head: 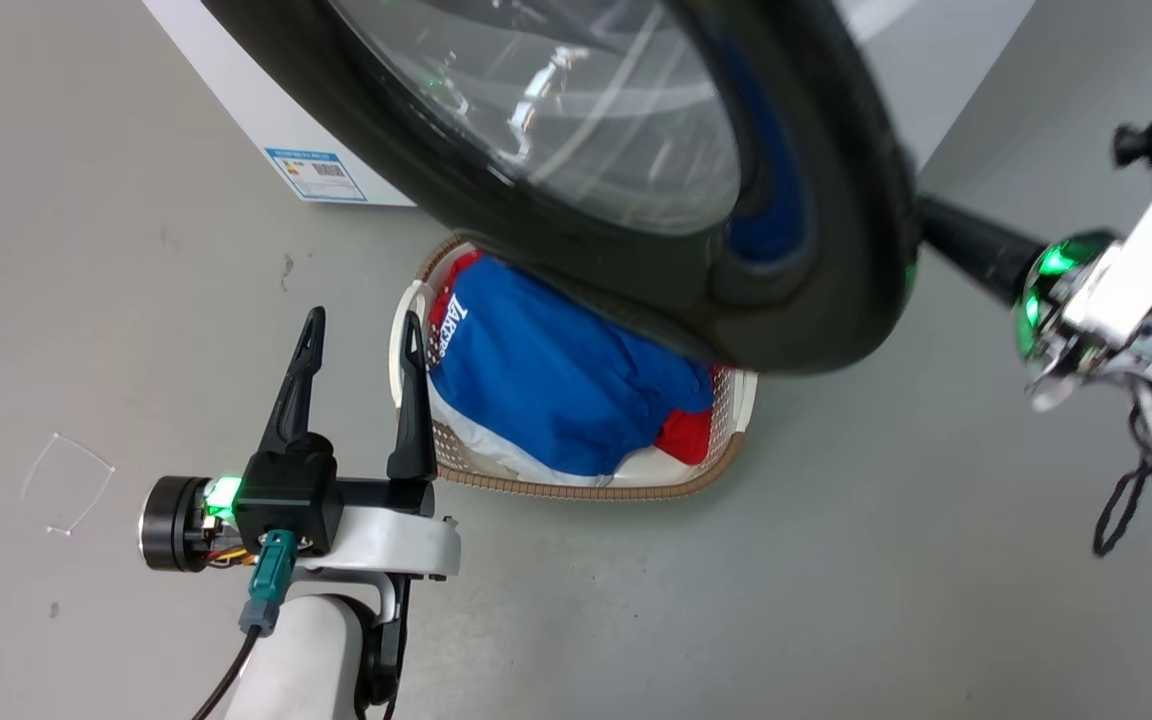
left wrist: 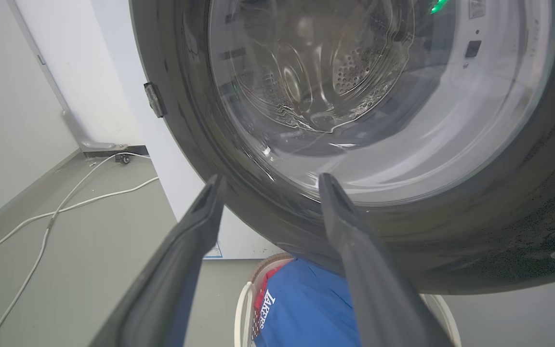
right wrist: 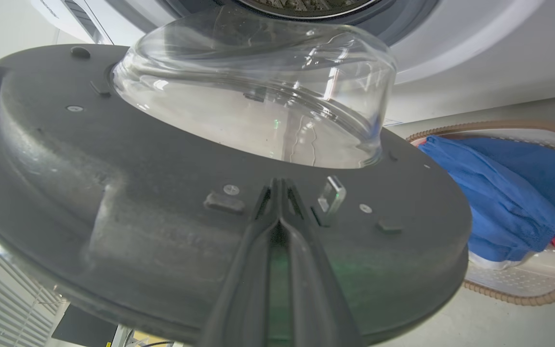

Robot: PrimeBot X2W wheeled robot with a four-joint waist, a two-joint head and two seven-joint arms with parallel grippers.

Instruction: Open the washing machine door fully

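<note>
The washing machine door stands part-open above the laundry basket, swung out from the white washing machine at far left. The right gripper has its fingers pressed together on nothing, tips at the door's inner face beside the metal latch piece. They could skid off that smooth plastic, and the door might swing back. The left gripper, near left, is spread and empty. In the head view the rim hides the right fingertips and the door's top is cut off.

Smooth grey floor under soft, even light. Left of the left gripper's fingers, white cables trail across it to a pale wall. Ahead of them, a white basket holds blue and red clothes.
</note>
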